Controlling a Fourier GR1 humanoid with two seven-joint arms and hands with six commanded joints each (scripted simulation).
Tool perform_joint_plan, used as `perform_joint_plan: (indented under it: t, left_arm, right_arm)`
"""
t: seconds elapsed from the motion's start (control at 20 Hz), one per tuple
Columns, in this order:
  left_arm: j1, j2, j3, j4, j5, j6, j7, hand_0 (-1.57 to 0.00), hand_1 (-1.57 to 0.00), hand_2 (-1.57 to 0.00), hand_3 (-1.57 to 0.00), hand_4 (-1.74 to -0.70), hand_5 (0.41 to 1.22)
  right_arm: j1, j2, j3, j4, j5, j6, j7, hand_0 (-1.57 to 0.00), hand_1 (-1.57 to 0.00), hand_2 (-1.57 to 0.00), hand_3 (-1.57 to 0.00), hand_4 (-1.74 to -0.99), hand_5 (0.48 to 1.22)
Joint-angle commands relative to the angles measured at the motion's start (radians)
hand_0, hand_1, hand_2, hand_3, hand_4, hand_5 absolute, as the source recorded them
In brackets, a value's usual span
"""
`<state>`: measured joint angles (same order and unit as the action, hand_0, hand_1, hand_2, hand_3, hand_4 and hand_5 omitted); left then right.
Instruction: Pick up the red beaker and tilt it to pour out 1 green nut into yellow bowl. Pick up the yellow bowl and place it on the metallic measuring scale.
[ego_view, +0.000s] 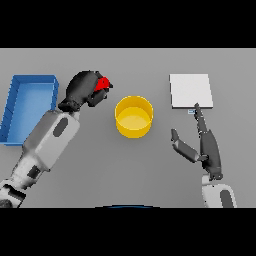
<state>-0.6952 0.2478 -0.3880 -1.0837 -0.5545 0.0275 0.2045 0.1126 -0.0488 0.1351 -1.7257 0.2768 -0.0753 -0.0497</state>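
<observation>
A: Left robot hand (84, 90) status?
B: Fingers curled round the red beaker (103, 83), held left of the yellow bowl (134, 116). Only a bit of red shows past the fingers, pointing toward the bowl. Can't tell the tilt.
A: Bowl?
B: Upright on the grey table (125, 170), mid-scene, between both arms. Can't make out a nut inside.
A: Right robot hand (200, 142)?
B: Fingers straight, thumb spread, holding nothing. One fingertip reaches up to the near edge of the scale (190, 90).
A: Scale position?
B: Flat pale square, right of the bowl, apart from it.
A: Anything else?
B: Blue tray (15, 107) at far left, beside the left arm.
</observation>
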Motion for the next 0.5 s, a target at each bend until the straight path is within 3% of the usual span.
perform_joint_plan:
  t: [0.0, 0.25, 0.35, 0.4, 0.45]
  left_arm:
    - [-0.023, 0.007, -0.041, 0.007, -0.047, -0.007, 0.014, -1.57, -1.57, -1.57, -1.57, -1.74, 1.127]
    - [-0.097, 0.059, -0.175, 0.036, -0.182, -0.06, 0.012, -1.57, -1.57, -1.57, -1.57, -1.74, 1.19]
    - [-0.156, 0.066, -0.216, 0.064, -0.224, -0.093, 0.005, -1.57, -1.57, -1.57, -1.57, -1.65, 1.201]
    - [-0.172, 0.081, -0.238, 0.076, -0.244, -0.107, -0.01, -1.57, -1.57, -1.57, -1.57, -1.67, 1.205]
    - [-0.196, 0.082, -0.269, 0.075, -0.264, -0.148, -0.001, -1.57, -1.57, -1.57, -1.47, -1.68, 1.208]
  right_arm:
    - [0.005, 0.002, 0.004, -0.011, 0.001, 0.002, 0.008, 0.0, 0.0, 0.0, 0.0, -1.256, 0.69]
    - [0.015, -0.001, 0.007, -0.011, 0.006, 0.004, -0.006, 0.0, 0.0, 0.0, 0.0, -1.274, 0.704]
    - [0.011, 0.011, 0.015, -0.005, 0.011, -0.001, -0.004, 0.0, 0.0, 0.0, 0.0, -1.284, 0.705]
    - [0.008, 0.016, 0.013, -0.003, 0.005, -0.002, -0.007, 0.0, 0.0, 0.0, 0.0, -1.283, 0.702]
    - [0.003, 0.014, 0.006, -0.001, -0.008, 0.002, -0.011, 0.0, 0.0, 0.0, 0.0, -1.285, 0.697]
